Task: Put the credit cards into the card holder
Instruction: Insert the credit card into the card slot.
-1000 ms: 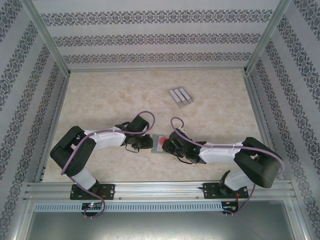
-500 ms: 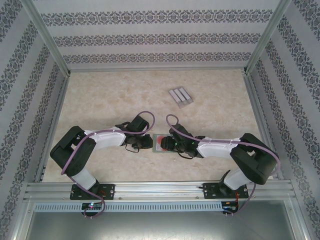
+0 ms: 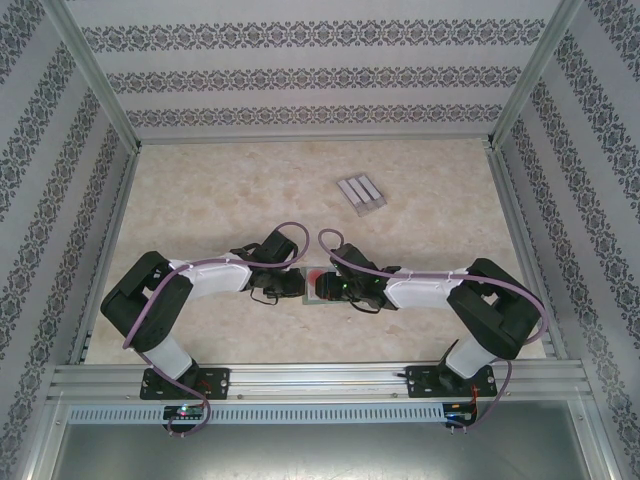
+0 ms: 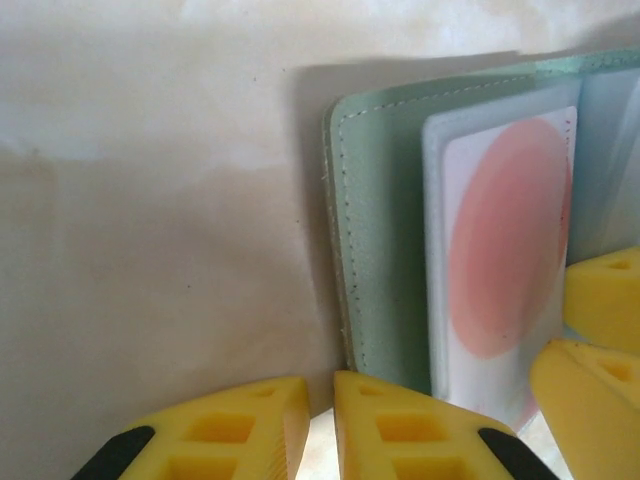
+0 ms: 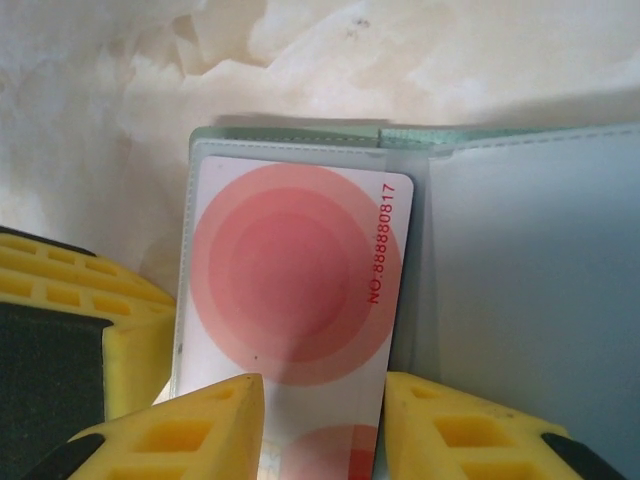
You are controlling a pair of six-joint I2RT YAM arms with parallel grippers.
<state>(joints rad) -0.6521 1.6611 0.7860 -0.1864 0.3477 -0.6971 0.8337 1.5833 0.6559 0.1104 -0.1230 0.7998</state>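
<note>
Over the past second the right arm has stretched further left across the bench [image 3: 250,190], and from above the right end effector [image 3: 337,288] now meets the open holder [image 3: 316,293] opposite the left end effector [image 3: 288,285]. The left wrist camera shows that arm's fingers [image 4: 390,425] part-closed at the green cover's corner. From the right wrist, part-open fingers [image 5: 190,435] straddle the near end of a red-circled card [image 5: 290,280] lying straight ahead, long axis along the reach and mostly inside the clear pocket; whether they grip it cannot be told.
</note>
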